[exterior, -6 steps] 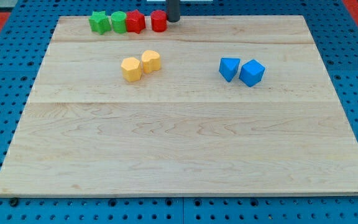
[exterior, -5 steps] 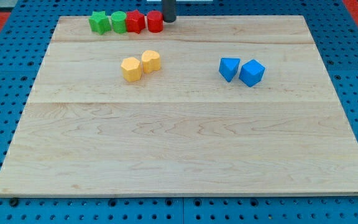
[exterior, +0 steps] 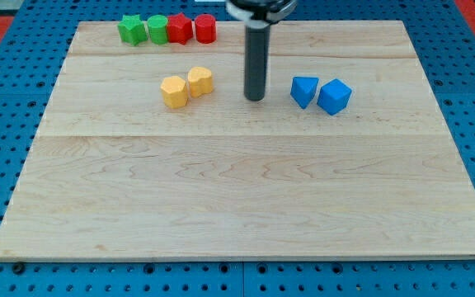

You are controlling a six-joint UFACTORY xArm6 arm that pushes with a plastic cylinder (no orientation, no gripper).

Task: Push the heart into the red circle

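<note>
My tip (exterior: 256,99) stands apart, view's right of the yellow heart (exterior: 200,80); no hand fitted, so neither open nor closed. Risk: an off-centre push skews the heart wide of the red circle (exterior: 206,28)

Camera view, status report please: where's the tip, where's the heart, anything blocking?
My tip between yellow and blue blocks, touching neither. Heart shape just view's left of my tip. Red circle top row, beside another red block.

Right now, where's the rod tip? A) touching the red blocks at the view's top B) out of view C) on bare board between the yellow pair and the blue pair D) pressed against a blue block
C: my tip sits on bare wood, with the yellow blocks to the view's left and the blue blocks to its right, touching neither.
</note>
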